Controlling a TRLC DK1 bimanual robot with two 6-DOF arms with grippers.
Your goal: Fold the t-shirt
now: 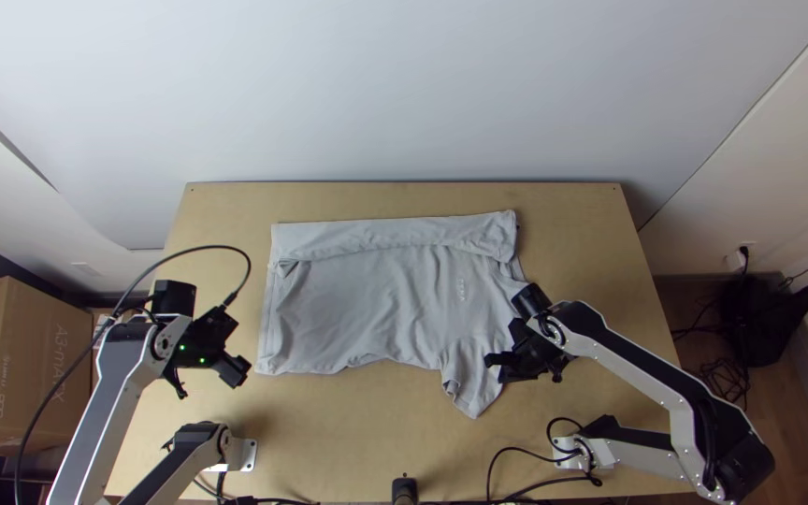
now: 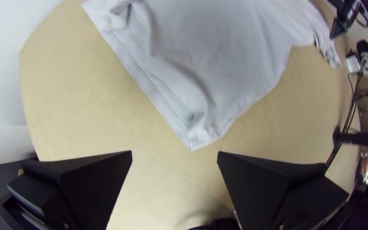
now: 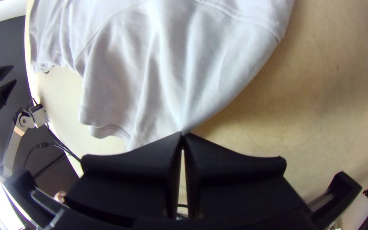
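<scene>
Sleeve [image 1: 468, 371] folding seems in hand, right tool [image 3: 182, 134] pinched on its edge, left tool [image 2: 174, 157] wide and empty; next, lay it inward.

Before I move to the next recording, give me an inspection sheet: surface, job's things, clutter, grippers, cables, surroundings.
Surface: light wooden table, bare around the garment.
Job's things: grey t-shirt, its far side folded over in a band; one sleeve points toward the near edge.
Clutter: cardboard box beside the table.
Left gripper: open, beside the shirt's near corner, holding nothing.
Right gripper: shut, pinching the sleeve's edge.
Cables: black cable arching above the left arm; more along the table's near edge.
Surroundings: pale wall behind.
</scene>
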